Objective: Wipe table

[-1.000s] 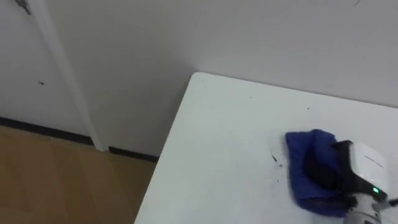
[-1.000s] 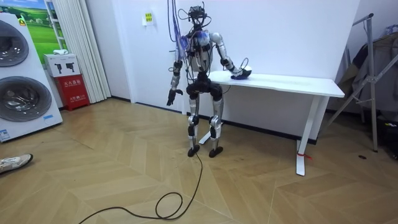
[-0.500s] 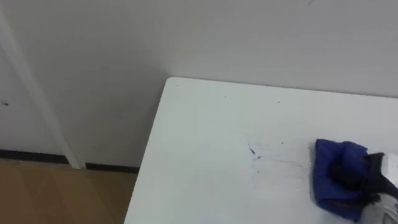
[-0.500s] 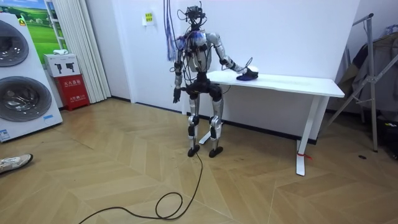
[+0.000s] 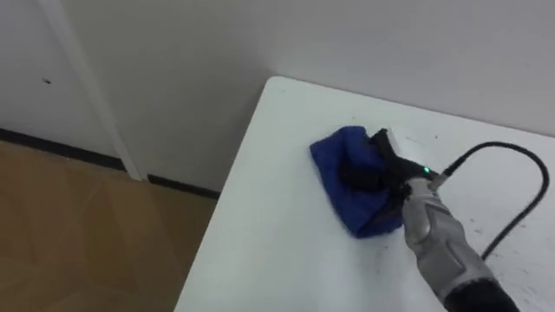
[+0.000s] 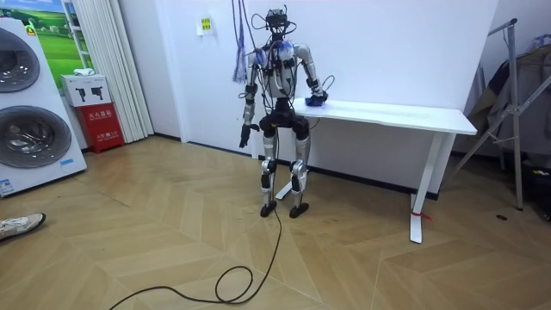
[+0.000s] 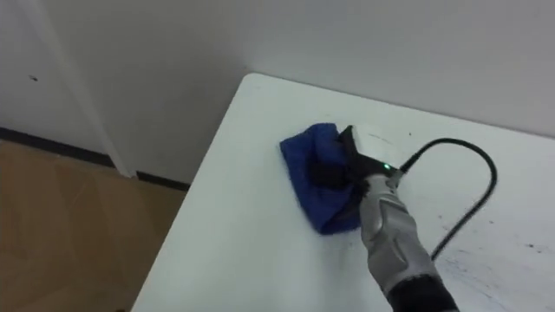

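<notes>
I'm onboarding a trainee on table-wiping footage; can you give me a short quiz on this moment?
1. True or false: the blue cloth lies on the table, near its far left corner.
2. Which hand rests on the cloth? A) left B) right C) both
3. Short answer: where is the left hand?
Key: 1 true; 2 B, the right hand; 3 hanging at the robot's side, off the table.

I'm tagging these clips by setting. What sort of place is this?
Likely an indoor demo or laundry room: stacked washing machines, a white table by the wall, wood floor.
</notes>
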Controlling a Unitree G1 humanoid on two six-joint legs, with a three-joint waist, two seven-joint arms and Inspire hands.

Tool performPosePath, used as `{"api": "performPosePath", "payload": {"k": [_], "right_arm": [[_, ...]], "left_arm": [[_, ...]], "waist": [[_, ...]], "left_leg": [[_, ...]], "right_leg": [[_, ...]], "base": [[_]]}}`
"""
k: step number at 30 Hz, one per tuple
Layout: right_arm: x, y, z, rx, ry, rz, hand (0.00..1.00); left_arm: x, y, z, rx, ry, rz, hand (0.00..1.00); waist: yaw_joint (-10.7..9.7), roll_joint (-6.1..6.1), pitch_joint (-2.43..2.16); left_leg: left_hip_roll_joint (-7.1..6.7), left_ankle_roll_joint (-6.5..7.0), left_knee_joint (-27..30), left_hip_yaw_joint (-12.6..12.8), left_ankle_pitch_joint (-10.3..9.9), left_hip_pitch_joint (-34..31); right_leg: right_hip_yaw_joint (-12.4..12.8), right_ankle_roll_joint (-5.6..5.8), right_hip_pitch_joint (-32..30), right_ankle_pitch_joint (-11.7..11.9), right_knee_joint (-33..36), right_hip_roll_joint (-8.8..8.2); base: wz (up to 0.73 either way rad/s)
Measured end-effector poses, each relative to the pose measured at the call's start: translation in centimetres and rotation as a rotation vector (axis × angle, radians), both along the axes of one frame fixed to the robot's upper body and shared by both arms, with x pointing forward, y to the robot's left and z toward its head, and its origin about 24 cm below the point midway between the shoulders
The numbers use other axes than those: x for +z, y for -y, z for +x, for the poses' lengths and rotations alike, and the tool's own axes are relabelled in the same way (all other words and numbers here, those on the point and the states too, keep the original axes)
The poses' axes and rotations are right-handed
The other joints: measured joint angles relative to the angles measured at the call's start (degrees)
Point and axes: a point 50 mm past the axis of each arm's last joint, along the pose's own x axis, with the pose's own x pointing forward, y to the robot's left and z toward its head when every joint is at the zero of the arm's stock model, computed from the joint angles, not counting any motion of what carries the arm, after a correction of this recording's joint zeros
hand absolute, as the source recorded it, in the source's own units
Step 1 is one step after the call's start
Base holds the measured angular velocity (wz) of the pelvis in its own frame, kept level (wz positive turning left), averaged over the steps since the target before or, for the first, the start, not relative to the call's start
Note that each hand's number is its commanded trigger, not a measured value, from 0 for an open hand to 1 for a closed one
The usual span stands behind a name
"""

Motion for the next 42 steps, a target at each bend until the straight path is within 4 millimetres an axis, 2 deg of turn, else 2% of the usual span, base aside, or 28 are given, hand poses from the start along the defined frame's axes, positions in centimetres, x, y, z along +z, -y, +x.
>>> {"api": "performPosePath", "payload": {"k": [2,4,5,7,8,10,12,14,16,18,19,20,22,23,24,25,26,27,29,32,34,35,37,38,39,40,41,42], "right_arm": [[-1.6,2.2,-2.3,-0.119,-0.017,0.048,1.0],[-3.2,5.1,-5.2,-0.282,-0.045,0.099,1.0],[-3.5,5.9,-5.8,-0.322,-0.048,0.108,1.0],[-3.9,9.3,-8.3,-0.482,-0.055,0.097,1.0],[-4.0,10.0,-9.0,-0.514,-0.059,0.087,1.0],[-4.0,12.6,-11.1,-0.622,-0.072,0.062,1.0],[-3.8,13.6,-11.9,-0.656,-0.074,0.048,1.0],[-3.5,13.6,-11.7,-0.65,-0.062,0.047,1.0],[-3.1,12.7,-10.5,-0.615,-0.062,0.044,1.0],[-2.6,10.2,-7.7,-0.533,-0.073,0.038,1.0],[-1.9,7.6,-5.6,-0.415,-0.077,0.03,1.0],[-1.5,5.8,-4.4,-0.336,-0.076,0.028,1.0],[0.5,-3.0,0.3,0.027,-0.064,0.013,1.0],[1.2,-4.8,1.2,0.105,-0.056,-0.002,1.0],[2.4,-8.1,2.5,0.231,-0.04,-0.009,1.0],[3.6,-10.3,3.5,0.32,-0.017,-0.019,1.0],[4.1,-11.0,3.9,0.349,-0.008,-0.022,1.0],[4.7,-11.5,4.3,0.374,0.001,-0.014,1.0],[4.3,-11.3,4.4,0.368,-0.014,-0.003,1.0],[1.5,-7.7,2.7,0.234,-0.061,0.086,1.0],[-0.9,-3.5,0.1,0.064,-0.033,0.151,1.0],[-1.3,-1.9,-0.6,0.01,-0.02,0.148,1.0],[-2.6,5.8,-5.0,-0.287,-0.014,0.106,1.0],[-2.8,7.6,-6.2,-0.366,-0.017,0.094,1.0],[-3.2,10.6,-8.6,-0.512,-0.032,0.079,1.0],[-3.6,12.9,-11.0,-0.641,-0.05,0.068,1.0],[-3.7,13.7,-12.1,-0.69,-0.061,0.062,1.0],[-3.9,14.8,-13.8,-0.755,-0.074,0.046,1.0]], "left_arm": [[0.3,-1.0,-0.6,0.007,-0.004,0.033,0.0],[0.6,-2.0,-1.8,0.035,-0.024,0.062,0.0],[0.7,-2.3,-2.1,0.038,-0.03,0.069,0.0],[0.9,-2.9,-2.9,0.046,-0.05,0.088,0.0],[0.9,-2.9,-3.1,0.055,-0.05,0.087,0.0],[1.0,-3.2,-3.6,0.083,-0.055,0.076,0.0],[1.0,-3.2,-3.5,0.089,-0.047,0.064,0.0],[1.0,-3.0,-3.1,0.074,-0.033,0.051,0.0],[0.8,-2.3,-2.0,0.034,-0.019,0.034,0.0],[0.4,-0.7,0.6,0.02,0.039,-0.006,0.0],[0.4,-0.1,2.4,-0.015,0.071,-0.014,0.0],[0.5,0.3,3.4,-0.029,0.088,-0.021,0.0],[0.6,2.0,6.8,-0.1,0.142,-0.05,0.0],[0.8,1.9,7.4,-0.126,0.157,-0.05,0.0],[1.1,2.1,8.5,-0.145,0.182,-0.045,0.0],[1.2,2.7,9.2,-0.148,0.2,-0.05,0.0],[1.1,3.0,9.3,-0.148,0.202,-0.057,0.0],[0.8,3.5,8.9,-0.159,0.184,-0.071,0.0],[0.3,3.4,7.2,-0.106,0.149,-0.093,0.0],[-0.2,2.5,4.0,-0.011,0.089,-0.096,0.0],[-0.4,1.1,1.1,0.027,0.017,-0.06,0.0],[-0.3,0.5,0.6,0.023,0.001,-0.042,0.0],[0.6,-2.4,-0.2,-0.009,-0.026,0.052,0.0],[1.0,-3.1,0.0,-0.017,-0.025,0.077,0.0],[1.6,-4.4,0.2,-0.034,-0.019,0.119,0.0],[2.0,-5.1,0.5,-0.051,-0.01,0.146,0.0],[2.3,-5.5,0.8,-0.058,0.001,0.159,0.0],[2.8,-6.2,1.3,-0.07,0.022,0.186,0.0]], "waist": [[-0.6,-0.14,-0.41],[-1.8,-0.11,-1.12],[-2.1,-0.05,-1.19],[-3.6,0.11,-1.41],[-3.7,0.22,-1.47],[-5.8,0.53,-1.67],[-6.6,0.74,-1.8],[-7.0,0.99,-1.94],[-6.3,1.45,-1.99],[-3.3,1.76,-1.82],[-2.0,1.42,-1.79],[-1.5,1.21,-1.68],[-0.6,0.31,-1.25],[0.2,0.17,-1.14],[1.7,-0.08,-0.69],[3.3,-0.23,-0.43],[4.0,-0.36,-0.42],[4.4,-0.09,-0.15],[5.0,-0.26,-0.27],[3.9,-0.07,-0.13],[0.5,0.18,0.01],[-0.3,0.15,0.0],[-2.2,0.29,-0.05],[-2.5,0.38,-0.1],[-3.1,0.49,-0.2],[-3.7,0.87,-0.53],[-3.7,0.99,-0.61],[-3.6,0.65,-0.7]], "left_leg": [[-0.21,0.02,-0.1,0.3,0.0,0.9],[0.05,0.65,-0.7,1.3,-0.4,1.9],[0.13,1.0,-0.6,1.5,-0.6,1.9],[0.1,1.35,0.3,1.8,-1.0,2.1],[0.12,1.36,0.4,1.9,-1.0,2.3],[0.14,1.36,0.3,2.4,-1.0,3.3],[0.22,1.35,0.3,2.6,-1.0,3.5],[0.37,1.26,0.3,3.2,-1.1,3.7],[0.64,1.16,0.2,4.7,-1.0,3.7],[1.16,0.69,-0.2,8.3,-1.1,3.5],[1.57,0.32,-0.1,10.0,-0.9,2.6],[1.68,0.15,-0.1,10.6,-0.8,2.2],[2.37,-0.69,-0.3,12.4,-0.3,1.1],[2.51,-0.89,-0.3,12.6,-0.3,0.9],[2.64,-1.22,-0.3,12.4,-0.1,0.2],[2.37,-1.44,-0.3,11.6,0.2,-0.9],[2.3,-1.43,-0.2,10.7,0.3,-1.3],[2.22,-1.33,-0.3,9.1,0.8,-1.9],[2.07,-1.34,-0.6,7.2,1.3,-2.1],[2.17,-1.35,-0.2,5.8,1.3,-1.9],[1.45,-1.33,0.5,6.7,1.3,-0.8],[1.24,-1.2,0.6,6.9,1.2,-0.5],[1.5,-0.36,1.2,10.1,0.7,0.0],[1.82,0.07,1.4,11.3,0.4,0.0],[2.1,0.73,1.9,13.8,0.0,-0.1],[2.6,0.84,2.5,15.3,-0.5,0.4],[2.91,0.88,2.3,16.2,-0.9,0.8],[3.77,0.65,3.0,18.4,-2.0,1.0]], "right_leg": [[0.5,0.75,1.1,-0.5,0.1,-0.39],[1.1,0.91,1.8,-0.6,1.0,-0.31],[1.3,0.91,1.9,-0.6,1.2,-0.27],[1.9,0.9,2.6,-0.6,1.6,-0.3],[2.2,0.9,2.6,-0.6,1.8,-0.27],[2.4,0.89,3.5,-0.6,1.8,-0.26],[2.4,0.88,3.5,-0.6,2.0,-0.26],[2.6,0.71,3.2,-0.5,2.2,-0.09],[3.5,0.46,2.2,-0.3,3.0,0.22],[7.1,-0.41,-0.4,0.6,3.8,1.44],[7.6,-1.04,-2.0,1.3,4.0,1.92],[7.7,-1.44,-2.7,1.7,4.0,2.21],[7.7,-2.6,-4.6,2.6,4.0,2.92],[7.6,-2.85,-5.0,2.8,4.0,3.1],[7.3,-3.05,-5.6,2.9,3.9,3.18],[6.4,-3.23,-6.2,2.9,3.7,3.02],[5.7,-3.31,-6.4,2.8,3.6,2.84],[3.9,-3.26,-6.3,2.5,3.3,2.33],[2.5,-3.04,-6.2,2.3,2.9,2.14],[0.0,-2.44,-4.7,1.7,2.9,1.06],[-0.7,-1.02,-3.8,-0.5,5.3,-0.81],[-0.7,-0.75,-3.7,-1.2,6.1,-1.32],[-0.3,1.0,-3.9,-2.3,10.1,-2.88],[0.3,1.87,-4.3,-2.8,11.8,-3.15],[0.0,2.89,-4.9,-5.1,17.1,-5.75],[0.1,3.49,-4.9,-6.7,20.9,-9.2],[0.3,3.82,-4.7,-6.9,22.0,-11.01],[1.2,4.16,-4.2,-6.8,22.1,-14.2]], "base": [[0.35],[0.04],[-0.1],[-0.09],[-0.11],[-0.06],[-0.11],[-0.24],[-0.46],[-1.04],[-0.98],[-0.77],[-0.47],[-0.16],[0.13],[0.32],[0.7],[0.81],[0.65],[0.47],[0.52],[0.44],[0.39],[0.28],[0.29],[0.26],[0.12],[-0.35]]}}
